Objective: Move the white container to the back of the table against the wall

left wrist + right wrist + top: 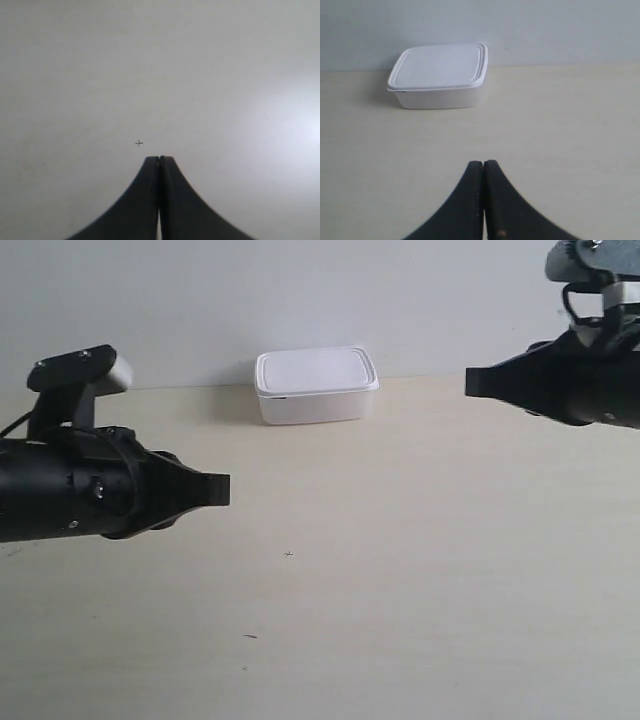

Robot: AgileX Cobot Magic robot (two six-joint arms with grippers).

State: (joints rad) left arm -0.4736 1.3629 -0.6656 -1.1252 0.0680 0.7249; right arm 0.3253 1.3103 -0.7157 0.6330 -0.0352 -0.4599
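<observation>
Your white container [316,385] sits lid-on at the far edge of the table [420,570], right up by the wall [300,290]. Your left gripper [159,158] is pinched tight on nothing, hanging over bare tabletop just beside a tiny cross mark [139,143]. Your right gripper [483,163] is clamped empty too, pointed toward the container and well apart from it.

A tiny dark cross-shaped mark [289,554] sat on the surface [450,570] near the middle; a short dark dash [249,636] lay nearer, slightly left, apart from it.
</observation>
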